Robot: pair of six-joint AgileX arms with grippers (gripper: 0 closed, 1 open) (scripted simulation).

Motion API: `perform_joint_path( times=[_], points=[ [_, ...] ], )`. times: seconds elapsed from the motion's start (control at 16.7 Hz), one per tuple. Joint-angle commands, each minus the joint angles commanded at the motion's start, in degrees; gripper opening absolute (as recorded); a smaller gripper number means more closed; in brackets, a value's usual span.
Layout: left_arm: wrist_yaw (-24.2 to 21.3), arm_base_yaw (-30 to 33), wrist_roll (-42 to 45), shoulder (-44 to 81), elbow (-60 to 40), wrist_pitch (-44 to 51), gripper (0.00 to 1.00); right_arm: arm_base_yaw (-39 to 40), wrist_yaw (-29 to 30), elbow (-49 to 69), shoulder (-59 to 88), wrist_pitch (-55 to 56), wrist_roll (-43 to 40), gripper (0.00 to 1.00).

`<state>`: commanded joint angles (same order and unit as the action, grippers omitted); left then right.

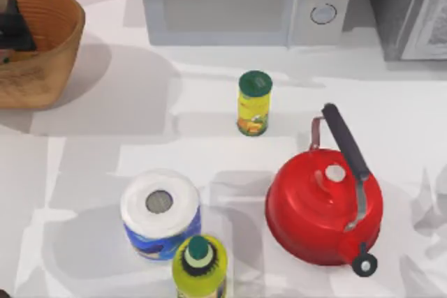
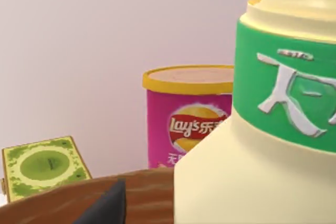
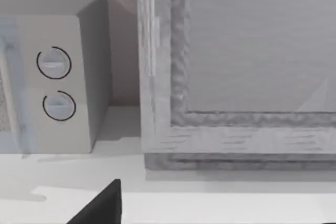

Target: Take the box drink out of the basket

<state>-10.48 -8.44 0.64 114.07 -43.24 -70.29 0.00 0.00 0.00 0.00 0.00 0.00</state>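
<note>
At the table's far left edge, the basket (image 1: 38, 50) stands cut off by the frame, a dark shape inside it that is the left gripper (image 1: 12, 29); whether its jaws grip I cannot tell. In the left wrist view the box drink (image 2: 262, 145) looms just beside the camera above the basket rim (image 2: 79, 195), a chip canister (image 2: 189, 124) and a green box (image 2: 44, 166) behind. Open tabletop lies between basket and yellow can (image 1: 253, 102). Tissue roll (image 1: 160, 213) and bottle (image 1: 200, 266) crowd the near edge; the red kettle (image 1: 323, 206) sits right. The right wrist view faces the large grey unit beside the microwave; the right gripper's jaws cannot be judged.
</note>
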Motion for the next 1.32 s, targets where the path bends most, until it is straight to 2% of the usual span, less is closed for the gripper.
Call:
perform_joint_path(
  times=[0.48, 1.26, 1.32],
  points=[
    [0.45, 0.48, -0.02, 2.45, -4.27, 1.80, 1.00, 0.00, 0.00, 0.00, 0.00, 0.00, 0.00, 1.00],
    [0.45, 0.48, -0.02, 2.45, -4.27, 1.80, 0.02, 0.00, 0.00, 0.00, 0.00, 0.00, 0.00, 1.00],
    [0.45, 0.48, -0.02, 2.45, -4.27, 1.80, 0.00, 0.00, 0.00, 0.00, 0.00, 0.00, 0.00, 1.00]
  ],
)
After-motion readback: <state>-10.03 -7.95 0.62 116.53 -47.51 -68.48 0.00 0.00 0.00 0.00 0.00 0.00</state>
